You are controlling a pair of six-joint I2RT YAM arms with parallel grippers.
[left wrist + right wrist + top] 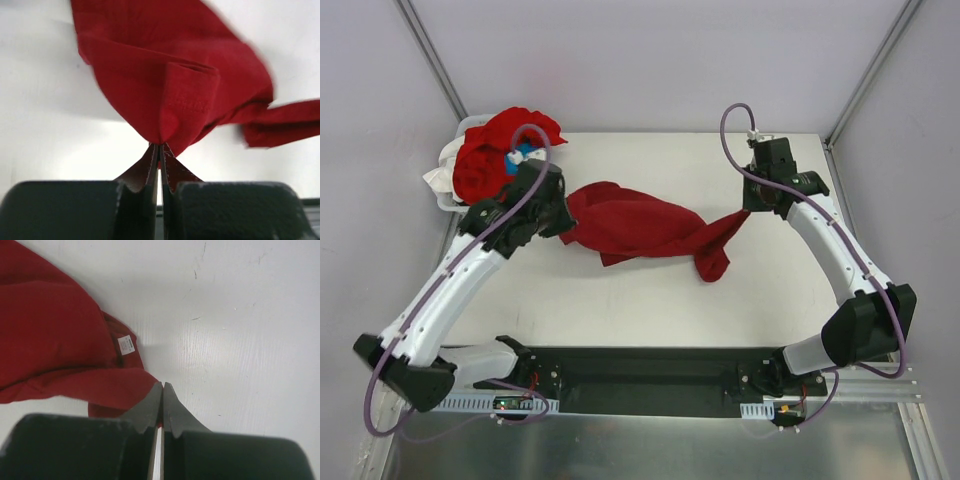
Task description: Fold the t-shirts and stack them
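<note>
Two shut grippers share one red t-shirt (640, 225), bunched on the table (620, 300): left gripper (159, 145) pinches one edge, right gripper (162, 386) the opposite end. Spreading step, probably; next needs pulling taut, then laying flat. Other shirts (490, 150) heaped far-left.

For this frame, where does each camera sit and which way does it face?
Top external: above and behind the bases, looking down on the table; left arm and right arm show, red t-shirt strung between them.
Left wrist: on the left arm, facing along the left gripper, shut on the cloth.
Right wrist: on the right arm, facing down past the right gripper, shut on the shirt near its white label.
Shared: all three show that t-shirt.
</note>
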